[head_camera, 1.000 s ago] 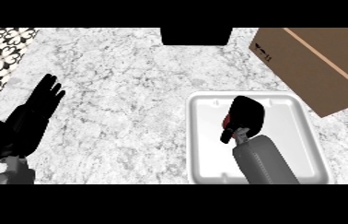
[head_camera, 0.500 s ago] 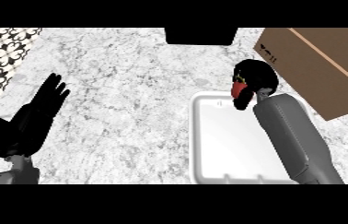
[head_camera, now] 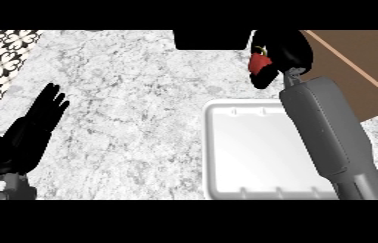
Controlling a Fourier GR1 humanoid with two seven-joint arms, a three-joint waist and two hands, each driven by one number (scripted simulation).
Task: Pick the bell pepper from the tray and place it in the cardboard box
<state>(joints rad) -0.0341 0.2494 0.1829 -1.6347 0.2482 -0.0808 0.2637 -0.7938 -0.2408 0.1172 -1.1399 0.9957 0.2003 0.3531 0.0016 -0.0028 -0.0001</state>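
Bell pepper (head_camera: 258,63) sits clamped in my right hand (head_camera: 284,54)'s curled fingers, lifted past the tray (head_camera: 221,152) beside the cardboard box (head_camera: 347,72), where I judge an early release could drop it short, left hand (head_camera: 33,127) resting open.

text: none legible | labels: none | numbers: none | signs: none

Kitchen, I think. My arms over grey-white marble counter (head_camera: 133,112). White tray (head_camera: 244,157) sits on it. Brown cardboard box (head_camera: 347,72) at far right. Black-and-white patterned tiles (head_camera: 15,52) past counter's left edge.
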